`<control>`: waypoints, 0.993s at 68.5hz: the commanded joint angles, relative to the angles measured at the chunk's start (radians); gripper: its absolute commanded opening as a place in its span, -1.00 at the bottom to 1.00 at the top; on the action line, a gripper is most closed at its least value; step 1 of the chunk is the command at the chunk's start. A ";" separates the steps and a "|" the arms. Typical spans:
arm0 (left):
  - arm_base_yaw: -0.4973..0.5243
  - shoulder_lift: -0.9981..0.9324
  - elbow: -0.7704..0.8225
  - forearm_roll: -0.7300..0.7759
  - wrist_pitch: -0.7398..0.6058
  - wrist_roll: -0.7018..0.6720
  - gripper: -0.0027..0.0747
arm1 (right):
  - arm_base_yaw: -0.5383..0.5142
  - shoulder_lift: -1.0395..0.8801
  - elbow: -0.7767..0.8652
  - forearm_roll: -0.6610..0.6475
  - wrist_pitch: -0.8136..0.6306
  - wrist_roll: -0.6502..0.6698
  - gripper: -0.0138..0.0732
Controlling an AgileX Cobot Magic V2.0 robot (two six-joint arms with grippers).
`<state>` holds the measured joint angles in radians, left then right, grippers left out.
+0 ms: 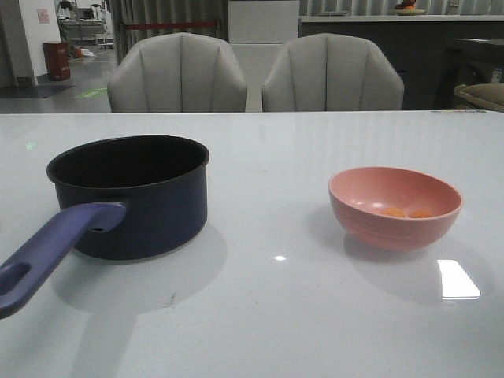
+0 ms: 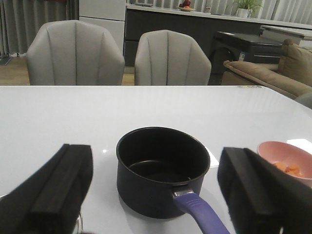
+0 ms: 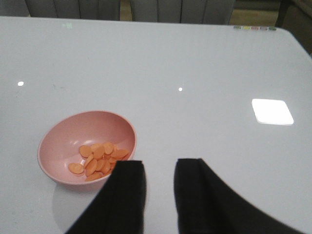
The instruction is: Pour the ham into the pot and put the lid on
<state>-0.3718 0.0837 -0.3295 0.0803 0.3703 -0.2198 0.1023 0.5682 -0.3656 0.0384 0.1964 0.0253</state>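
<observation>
- Pot point(image 1: 134, 197): dark navy saucepan with a black interior, standing upright on the white table point(image 1: 268, 315), on the robot's left side of the front view. Interior appears bare in the left wrist view; nothing seen inside
- Pot handle point(image 1: 47, 252): purple-blue, with a hole near its end, pointing toward the robot and slightly to its left
- Pink bowl point(image 1: 395, 206): upright on the table on the robot's right side, well apart from the pot
- Ham point(image 3: 97, 160): flat orange oval slices lying in the bottom of the pink bowl. The right wrist view shows a loose cluster of them; the front view shows only two over the rim
- Lid: partly seen on the table at the lower left of the left wrist view
- Left gripper point(image 2: 155, 195): released, jaws spread wide, holding nothing. The pot sits between and beyond the two black fingers point(image 2: 58, 187) in the left wrist view; no contact with the pot
- Right gripper point(image 3: 160, 195): two black fingers point(image 3: 124, 197) with a narrow gap between them, nothing held in that gap. It hovers above the table just beside the pink bowl, not touching it
- Background: two grey upholstered chairs point(image 1: 177, 75) stand behind the far edge of the table
</observation>
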 commanded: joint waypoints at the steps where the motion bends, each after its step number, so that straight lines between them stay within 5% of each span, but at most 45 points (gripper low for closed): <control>1: -0.007 0.012 -0.024 -0.005 -0.076 -0.001 0.53 | 0.008 0.133 -0.104 0.038 -0.061 0.002 0.27; 37: -0.007 0.012 -0.024 -0.005 -0.076 -0.001 0.53 | 0.062 0.927 -0.576 0.096 0.148 0.003 0.32; 68: -0.007 0.012 -0.024 -0.005 -0.076 -0.001 0.53 | 0.062 1.165 -0.721 0.096 0.167 0.003 0.19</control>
<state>-0.3718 0.0837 -0.3295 0.0803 0.3703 -0.2198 0.1673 1.7589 -1.0481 0.1291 0.3956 0.0283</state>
